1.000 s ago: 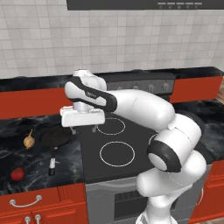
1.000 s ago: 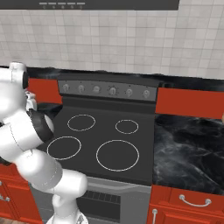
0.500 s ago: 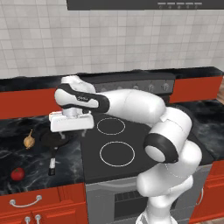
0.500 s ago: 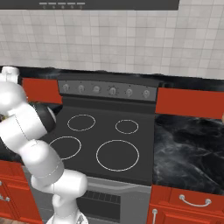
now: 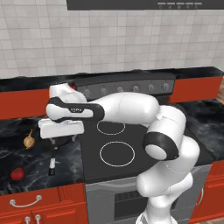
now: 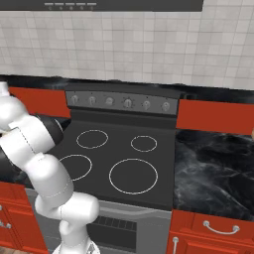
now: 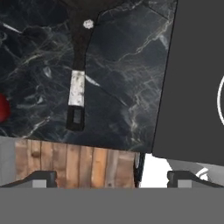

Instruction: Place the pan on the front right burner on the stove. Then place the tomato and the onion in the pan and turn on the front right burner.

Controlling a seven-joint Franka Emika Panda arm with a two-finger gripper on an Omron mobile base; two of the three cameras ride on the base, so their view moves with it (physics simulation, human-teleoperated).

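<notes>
Right now the gripper (image 7: 111, 177) hangs over the black marble counter (image 5: 17, 153) left of the stove (image 5: 131, 144), jaws spread wide, nothing between them. Hand view: both finger tips (image 7: 41, 178) sit far apart at the bottom edge, w/ wood floor and the counter's front edge between them.

Pan (image 7: 81, 17) lies on the counter under the hand; its long handle w/ the silver-white section (image 7: 77, 87) runs toward the counter's front edge. From the left base view the hand hides most of the pan; just the handle (image 5: 53, 159) pokes out below it.

Tomato (image 5: 17, 173) is on the counter near the front edge, left of the handle, apart from it; a red sliver of it shows at the hand view's left edge (image 7: 2, 108). Onion (image 5: 29, 141) sits further back on the counter, left of the hand, well apart from the tomato.

Front right burner (image 6: 133, 176) is bare, as are the other three rings. Knobs (image 6: 128, 103) line the stove's back panel.
</notes>
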